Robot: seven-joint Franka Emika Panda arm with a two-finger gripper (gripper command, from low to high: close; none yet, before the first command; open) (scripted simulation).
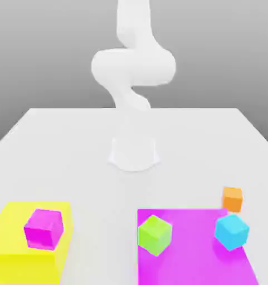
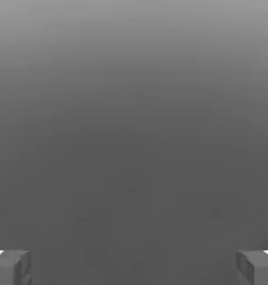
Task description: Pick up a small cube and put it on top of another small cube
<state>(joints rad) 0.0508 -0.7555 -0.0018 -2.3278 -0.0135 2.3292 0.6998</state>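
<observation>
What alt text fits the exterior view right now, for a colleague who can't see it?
A white robot arm rises from a white table. Near the front, a magenta-pink cube sits on a yellow square; a lime-green cube and cyan cube sit on a magenta square, a small orange cube just behind it.

Arm [image 1: 133,67] cut off above, flat magenta square [image 1: 194,247] and yellow square [image 1: 13,245] below.

Orange cube [image 1: 232,198]; magenta-pink cube [image 1: 44,228] on yellow square [image 1: 8,234]; lime-green cube [image 1: 154,234], cyan cube [image 1: 232,231] on magenta square [image 1: 191,261]; white arm [image 1: 133,67].
</observation>
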